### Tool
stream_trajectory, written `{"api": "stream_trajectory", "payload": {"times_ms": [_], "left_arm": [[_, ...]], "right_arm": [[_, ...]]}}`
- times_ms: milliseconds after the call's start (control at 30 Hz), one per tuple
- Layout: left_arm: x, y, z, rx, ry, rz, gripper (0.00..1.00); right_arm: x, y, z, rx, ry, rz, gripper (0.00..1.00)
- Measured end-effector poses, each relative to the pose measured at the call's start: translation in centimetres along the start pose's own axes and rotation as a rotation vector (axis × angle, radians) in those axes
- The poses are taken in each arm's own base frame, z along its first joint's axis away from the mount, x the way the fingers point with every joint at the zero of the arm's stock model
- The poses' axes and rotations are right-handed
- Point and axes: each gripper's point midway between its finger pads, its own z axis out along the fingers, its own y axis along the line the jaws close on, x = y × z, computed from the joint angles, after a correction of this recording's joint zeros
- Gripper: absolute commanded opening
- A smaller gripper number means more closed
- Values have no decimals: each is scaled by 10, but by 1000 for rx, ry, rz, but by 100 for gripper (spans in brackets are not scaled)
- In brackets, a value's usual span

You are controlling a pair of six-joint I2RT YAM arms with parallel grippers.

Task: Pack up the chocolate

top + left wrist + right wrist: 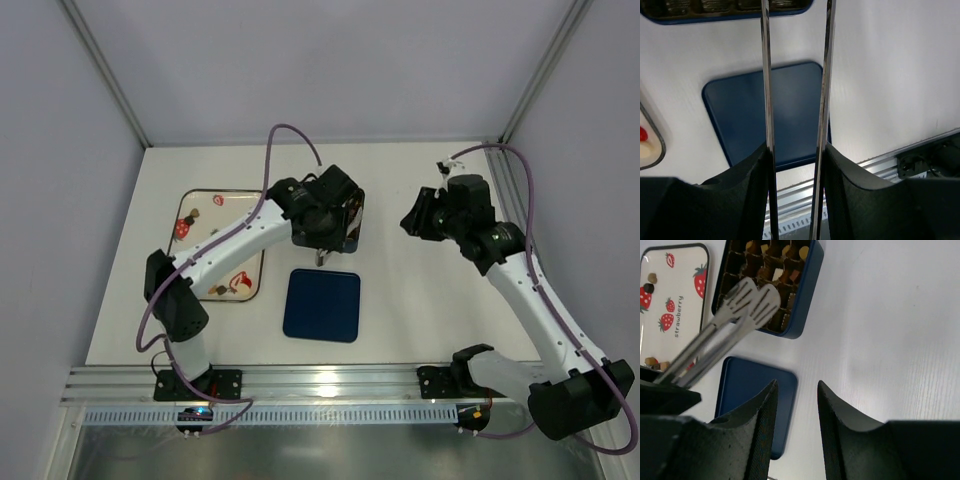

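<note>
White table [420, 320], with everything on its mid-left. Strawberry-print tray [690, 270] is furthest left. The dark-blue box [807, 295] with a brown grid insert is just right of it, and its flat blue lid [322, 305] lies apart on the near side.

Left gripper [796, 150] is clamped on a pair of metal tongs [720, 335], slotted tips over the box's near rows. The tips are apart and I can't tell if a piece is pinched between them (right wrist angle is oblique, nothing obvious). Right gripper [796, 385] has its jaws apart, holds nothing and sits well right of the box.

Chocolate [652, 277]: a few loose pieces are scattered on the tray. More sit in the box's far cells, and the near cells look unfilled.

Handling guess: the pieces are tiny, light and rounded, so they'll likely roll or squirt out of smooth tongs, and the surface probably marks if squeezed hard. Take each across its widest part, tips low against the tray, with a light squeeze, and lower it right into a cell before letting go
</note>
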Motion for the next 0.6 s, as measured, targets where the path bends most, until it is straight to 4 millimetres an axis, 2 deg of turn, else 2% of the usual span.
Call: {"api": "stream_trajectory", "payload": {"times_ms": [100,200,367,500,600], "left_arm": [[2,-29,6,61,-26,41,42],[7,-61,20,113,-38,85,42],[22,-117,65,174,-50,161,42],[33,-151,107,198,-69,211,42],[35,-161,133,193,-94,236,44]], "right_arm": [[-28,4,-14,2,-49,12,40],[-60,3,-24,19,-100,35,40],[-115,-3,-31,51,-188,74,40],[-132,-17,-34,87,-217,114,40],[-135,-27,-36,112,-221,136,40]]}}
